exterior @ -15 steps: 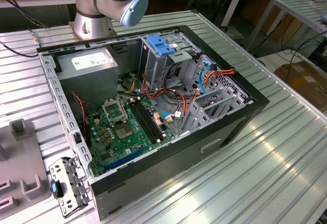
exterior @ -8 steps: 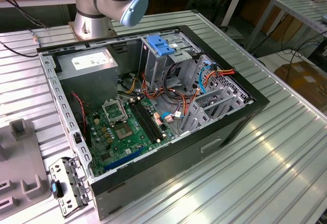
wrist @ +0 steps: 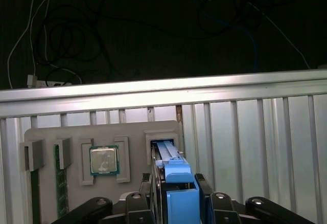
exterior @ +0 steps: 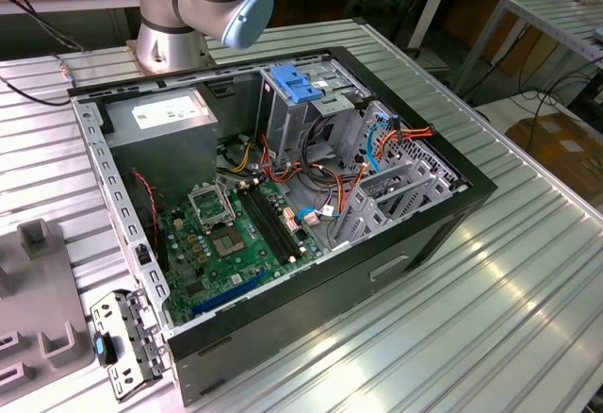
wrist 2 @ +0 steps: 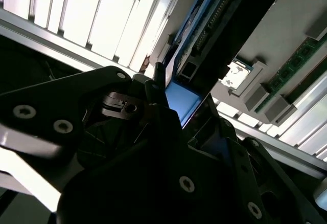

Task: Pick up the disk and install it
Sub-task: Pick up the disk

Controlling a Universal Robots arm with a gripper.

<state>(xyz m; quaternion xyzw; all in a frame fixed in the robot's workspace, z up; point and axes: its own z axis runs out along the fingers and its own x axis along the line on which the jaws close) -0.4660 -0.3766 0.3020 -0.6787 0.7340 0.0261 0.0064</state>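
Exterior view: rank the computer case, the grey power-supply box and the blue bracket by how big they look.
1. computer case, by far the largest
2. grey power-supply box
3. blue bracket atop the metal cage, clearly the smallest
No two look close in size.

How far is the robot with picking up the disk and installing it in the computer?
Done: nothing is installed yet; the disk stands on edge in its slot of the grey tray. In hand: the gripper sits astride the disk's blue end. Left: lifting it and fitting it into the open computer case.

Blue-railed disk (wrist: pixel 175 175), green motherboard (exterior: pixel 203 243), ribbed silver table (exterior: pixel 509 319).
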